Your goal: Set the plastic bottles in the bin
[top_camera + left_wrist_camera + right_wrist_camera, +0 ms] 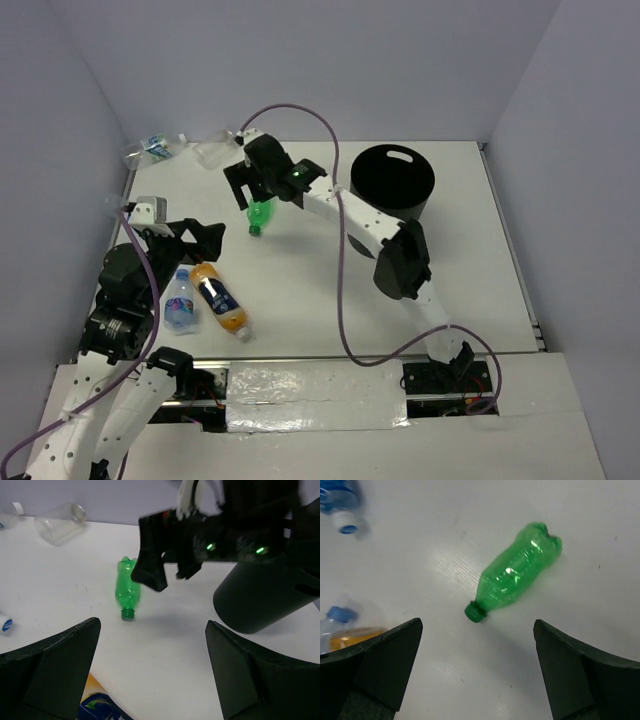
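Since the green bottle [515, 572] lies flat on the counter [300, 290], left of the bin [412, 203], right jaws hang wide above it, probably lining up a grab; left jaws wide too, empty.

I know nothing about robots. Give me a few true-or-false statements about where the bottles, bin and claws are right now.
1. The green bottle lies on its side on the table. True.
2. The right claw is shut on the green bottle. False: it is open above the bottle, which lies free.
3. The orange bottle is in the bin. False: it lies on the table beside a clear bottle.
4. The left claw is open and holds nothing. True.
5. The bin stands upright. True.
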